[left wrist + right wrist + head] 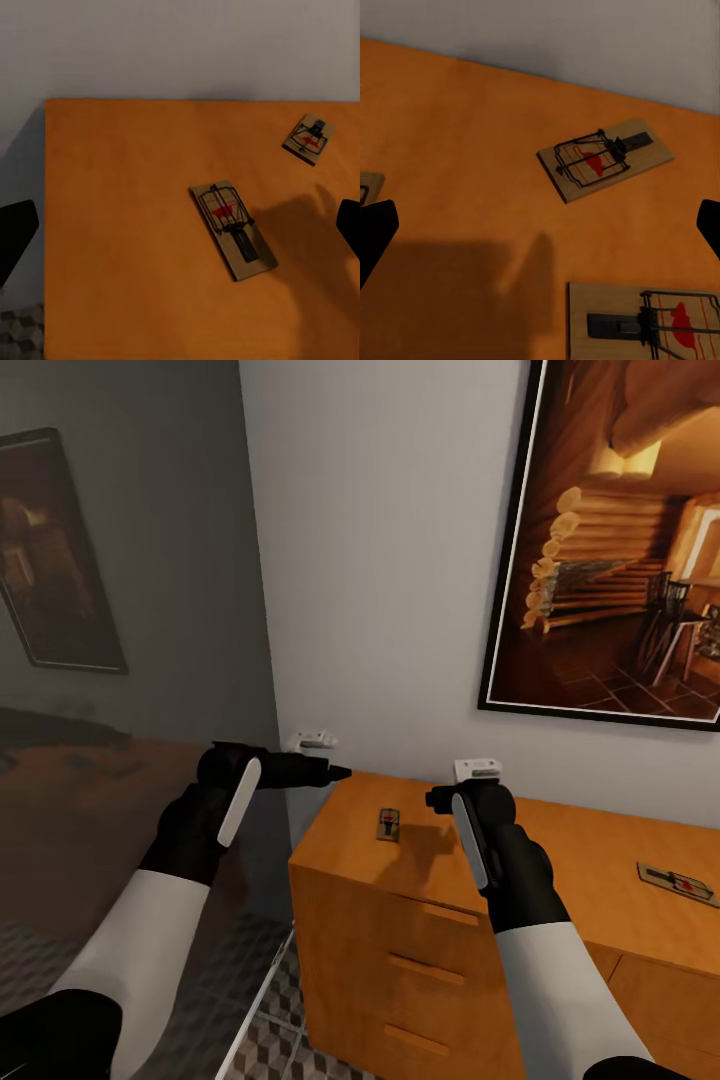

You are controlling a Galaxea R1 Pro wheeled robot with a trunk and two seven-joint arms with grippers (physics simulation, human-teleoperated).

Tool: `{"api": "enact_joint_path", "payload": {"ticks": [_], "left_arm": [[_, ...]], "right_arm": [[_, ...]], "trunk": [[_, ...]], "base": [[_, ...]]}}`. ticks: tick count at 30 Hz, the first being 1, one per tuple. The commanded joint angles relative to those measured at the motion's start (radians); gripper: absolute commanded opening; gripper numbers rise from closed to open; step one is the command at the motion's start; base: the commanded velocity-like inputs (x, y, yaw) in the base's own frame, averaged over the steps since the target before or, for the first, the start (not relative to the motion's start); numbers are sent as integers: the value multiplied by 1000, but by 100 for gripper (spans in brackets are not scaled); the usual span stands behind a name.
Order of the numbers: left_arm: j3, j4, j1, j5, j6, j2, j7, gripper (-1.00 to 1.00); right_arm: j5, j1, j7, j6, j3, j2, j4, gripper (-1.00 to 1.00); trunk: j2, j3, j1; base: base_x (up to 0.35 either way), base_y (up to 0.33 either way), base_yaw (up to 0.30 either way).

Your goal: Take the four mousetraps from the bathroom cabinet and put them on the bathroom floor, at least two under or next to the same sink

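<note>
Cabinet (560, 880): orange-brown, drawers in front, against the white wall.
Mousetraps: one (388, 823) on top near the cabinet's left end; another (678, 883) well to the right, also on top.
Left gripper (318, 741): above the cabinet's left edge, fingers spread, nothing held.
Right gripper (477, 769): over the cabinet top, between the 2 traps, fingers spread, nothing held.
Floor (270, 1020): cube-pattern tiles, lower left.
Picture (615, 540): framed log-cabin scene on the wall.

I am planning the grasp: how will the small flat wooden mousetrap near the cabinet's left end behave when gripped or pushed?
The small tan wooden mousetrap is a thin flat board, so it probably stays stiff and feels light. Lying flush on the smooth orange-brown wooden cabinet top, it would likely slide rather than tip or roll. Its dark metal spring parts look delicate, so gripping the board edges seems safer.
</note>
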Motion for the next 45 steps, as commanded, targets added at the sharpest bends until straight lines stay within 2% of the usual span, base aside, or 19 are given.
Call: {"api": "enact_joint_path", "payload": {"ticks": [1, 15, 26, 45], "left_arm": [[0, 5, -1, 6, 5, -3, 3, 100], [1, 26, -1, 2, 5, -6, 2, 100], [1, 27, -1, 2, 4, -6, 2, 100], [1, 25, -1, 2, 4, -6, 3, 100]], "right_arm": [[5, -1, 1, 5, 1, 0, -4, 100], [6, -1, 0, 5, 1, 0, -72, 100], [7, -1, -26, 5, -1, 1, -76, 100], [4, -1, -36, 5, -1, 1, -76, 100]], "trunk": [[-1, -1, 0], [-1, -1, 0], [-1, -1, 0], [-1, -1, 0]], "base": [[0, 0, 0], [0, 0, 0], [0, 0, 4], [0, 0, 144]]}}
